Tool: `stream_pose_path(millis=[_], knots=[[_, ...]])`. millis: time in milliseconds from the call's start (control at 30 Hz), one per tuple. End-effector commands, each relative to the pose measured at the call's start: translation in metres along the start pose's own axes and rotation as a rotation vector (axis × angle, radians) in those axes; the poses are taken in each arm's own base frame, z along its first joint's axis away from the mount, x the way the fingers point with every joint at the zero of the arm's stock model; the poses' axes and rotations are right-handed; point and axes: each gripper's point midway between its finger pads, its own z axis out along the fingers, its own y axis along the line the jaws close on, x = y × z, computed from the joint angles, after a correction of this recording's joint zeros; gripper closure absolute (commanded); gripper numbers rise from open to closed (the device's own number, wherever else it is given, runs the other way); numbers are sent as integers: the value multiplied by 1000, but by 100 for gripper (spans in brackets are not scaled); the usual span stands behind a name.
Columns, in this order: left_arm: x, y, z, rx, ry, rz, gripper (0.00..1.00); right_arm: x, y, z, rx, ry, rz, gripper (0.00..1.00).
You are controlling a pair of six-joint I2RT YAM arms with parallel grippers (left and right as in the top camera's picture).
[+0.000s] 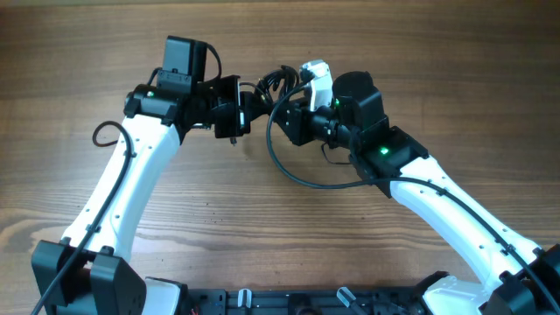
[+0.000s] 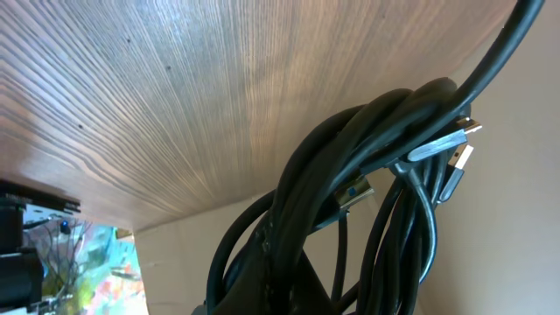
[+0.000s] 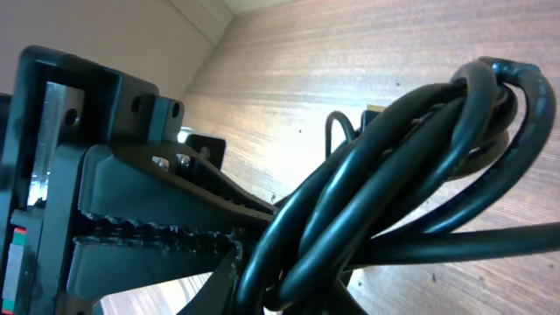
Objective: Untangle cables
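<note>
The cables (image 1: 273, 83) hang bunched between both arms, above the table (image 1: 219, 227), long axis running left gripper (image 1: 248, 103) to right gripper (image 1: 290, 112). Both are equally near. One loose loop (image 1: 297, 175) sags under the right arm. The left gripper's serrated fingers (image 3: 149, 232) look clamped on the cords. The right's fingers are hidden by the bundle, so its grip can't be told. Plugs (image 2: 455, 162) dangle free.

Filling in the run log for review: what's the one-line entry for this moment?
left gripper: shut on cables | right gripper: at cables, grip unclear | cables: bundled between both arms, one loop trailing loose
</note>
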Motion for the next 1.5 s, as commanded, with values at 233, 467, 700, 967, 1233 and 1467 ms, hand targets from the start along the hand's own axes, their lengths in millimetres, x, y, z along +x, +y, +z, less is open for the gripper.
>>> stream_pose_path(millis=[233, 467, 700, 967, 1233, 1467], knots=[[-49, -14, -13, 91, -312, 5, 96, 1, -12, -35, 135, 7, 33, 96], [-78, -9, -25, 93, -486, -18, 96, -1, 1, -68, 156, -21, 3, 96], [-108, -7, -44, 55, -693, 115, 96, 12, 27, -75, 24, 45, 82, 96], [-119, -12, -56, -64, -800, 469, 96, 59, 13, -65, 44, 254, 163, 96], [-111, -28, -52, -162, -771, 895, 96, 92, -36, -49, 206, 390, 52, 96], [-5, -51, -10, 131, -215, 1299, 96, 90, -65, -42, 330, 381, -22, 96]])
